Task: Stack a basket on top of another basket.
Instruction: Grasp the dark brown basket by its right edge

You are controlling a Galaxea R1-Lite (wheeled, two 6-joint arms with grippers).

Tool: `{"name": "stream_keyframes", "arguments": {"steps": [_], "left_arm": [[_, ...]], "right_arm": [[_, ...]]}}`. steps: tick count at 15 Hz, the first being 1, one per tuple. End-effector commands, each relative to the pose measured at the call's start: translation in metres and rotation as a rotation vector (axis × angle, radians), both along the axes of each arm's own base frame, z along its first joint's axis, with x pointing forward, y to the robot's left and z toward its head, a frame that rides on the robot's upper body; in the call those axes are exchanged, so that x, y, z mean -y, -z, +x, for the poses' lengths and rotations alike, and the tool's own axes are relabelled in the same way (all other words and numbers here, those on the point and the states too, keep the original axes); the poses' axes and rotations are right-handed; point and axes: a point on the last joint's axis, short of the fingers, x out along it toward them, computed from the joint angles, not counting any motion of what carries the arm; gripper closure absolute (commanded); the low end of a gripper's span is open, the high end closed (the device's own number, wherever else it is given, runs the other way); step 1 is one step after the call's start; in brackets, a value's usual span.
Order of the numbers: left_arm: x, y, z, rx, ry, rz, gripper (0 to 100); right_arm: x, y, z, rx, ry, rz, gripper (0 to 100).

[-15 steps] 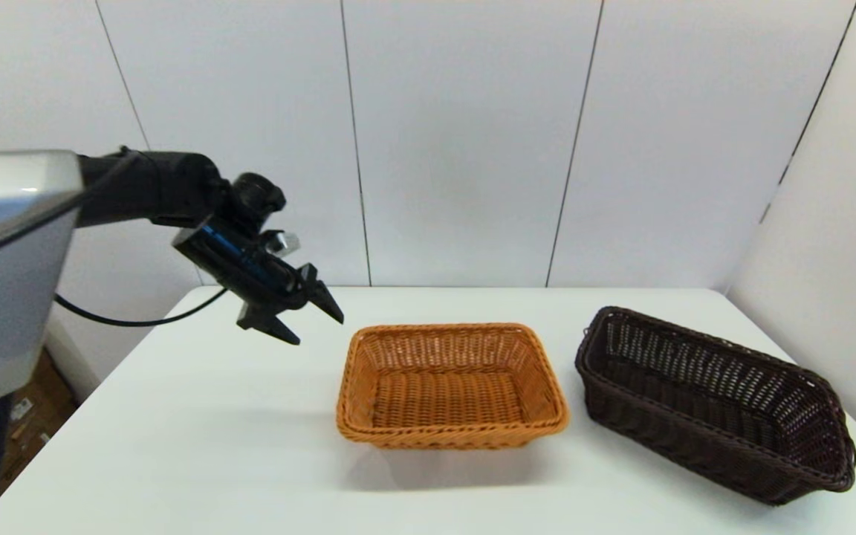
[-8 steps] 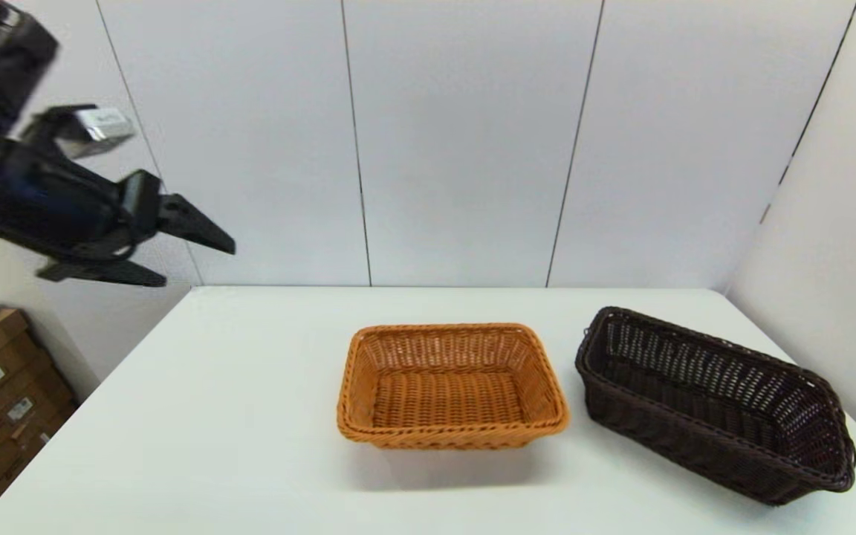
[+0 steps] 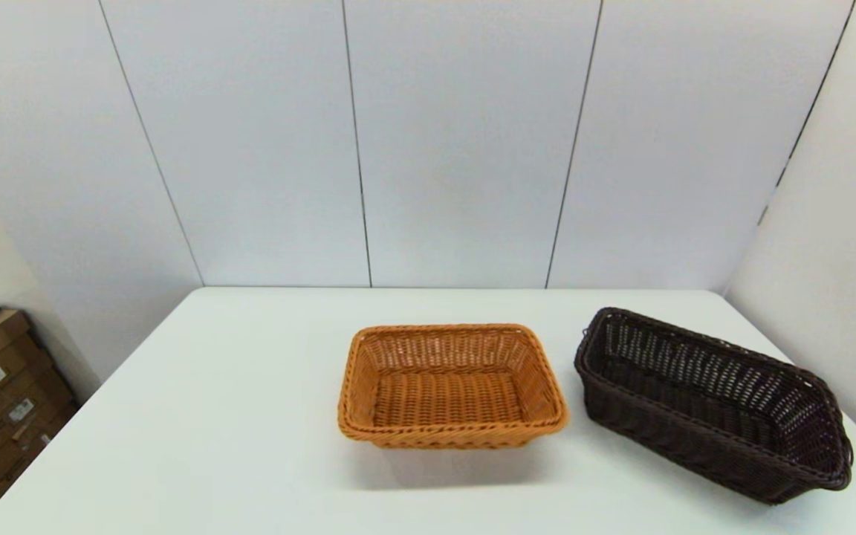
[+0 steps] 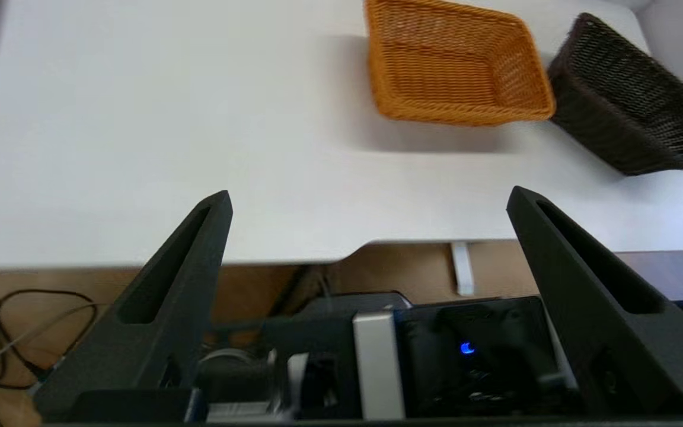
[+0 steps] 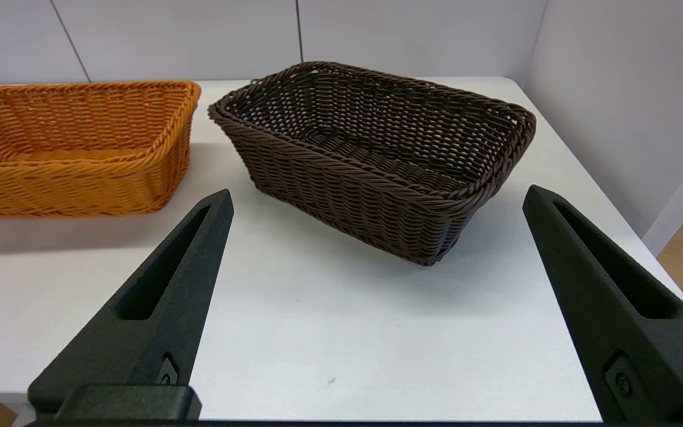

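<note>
1. The dark brown rectangular woven wicker basket (image 3: 710,405) is sitting on the white worktop (image 3: 212,416) at about 4 o'clock in the head view, not yet lifted.
2. The orange-tan rectangular woven wicker basket (image 3: 452,385) is sitting at the worktop's centre, just beside the dark one at its 9 o'clock. A narrow strip of worktop is showing between them; not touching.
3. Key relation: the right claw (image 5: 371,308) is facing the dark basket's near corner and long side, basket lying at its 12 o'clock, close ahead. Fingers are spread wide, gripping nothing.
4. The dark basket's long axis is running skewed, roughly 10 to 4 o'clock in the head view. The orange basket is lying square to the worktop edge, so I'm expecting a yaw correction before nesting.
5. The right arm is clearly the nearer one. The left claw (image 4: 371,279) is hanging off the worktop's near edge, well apart from both baskets, fingers wide apart, holding nothing. It's moving.
6. Neither claw is showing in the head view.
7. Contents: both baskets are showing bare woven floors, nothing in either.
8. Judgement: the rim at the near end looks like the likely pinch point, then carry toward 9 o'clock.
</note>
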Motion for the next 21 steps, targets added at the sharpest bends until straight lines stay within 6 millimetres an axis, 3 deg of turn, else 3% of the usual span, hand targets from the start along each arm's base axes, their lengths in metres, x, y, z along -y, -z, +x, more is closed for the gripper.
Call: {"name": "stream_keyframes", "arguments": {"steps": [1, 4, 6, 8, 10, 12, 15, 21], "left_arm": [[0.001, 0.095, -0.089, 0.157, -0.227, 0.055, 0], [0.001, 0.140, -0.109, 0.234, -0.229, 0.063, 0], [0.001, 0.139, -0.103, 0.245, -0.270, 0.002, 0], [0.001, 0.141, -0.066, 0.360, -0.238, 0.061, 0], [0.001, 0.164, -0.017, 0.487, -0.208, 0.145, 0], [0.002, 0.188, 0.006, 0.530, -0.187, 0.245, 0], [0.001, 0.214, 0.020, 0.510, -0.195, 0.309, 0], [0.001, 0.219, 0.024, 0.527, -0.223, 0.225, 0]], "right_arm": [[0.000, 0.000, 0.000, -0.002, -0.001, 0.000, 0], [0.000, 0.000, 0.000, -0.001, -0.001, 0.001, 0], [0.000, 0.000, 0.000, -0.001, -0.001, 0.001, 0], [0.000, 0.000, 0.000, -0.001, -0.001, 0.001, 0], [0.000, 0.000, 0.000, -0.001, -0.001, 0.001, 0], [0.000, 0.000, 0.000, -0.001, -0.001, 0.001, 0], [0.000, 0.000, 0.000, -0.001, -0.001, 0.001, 0], [0.000, 0.000, 0.000, -0.001, -0.001, 0.001, 0]]}}
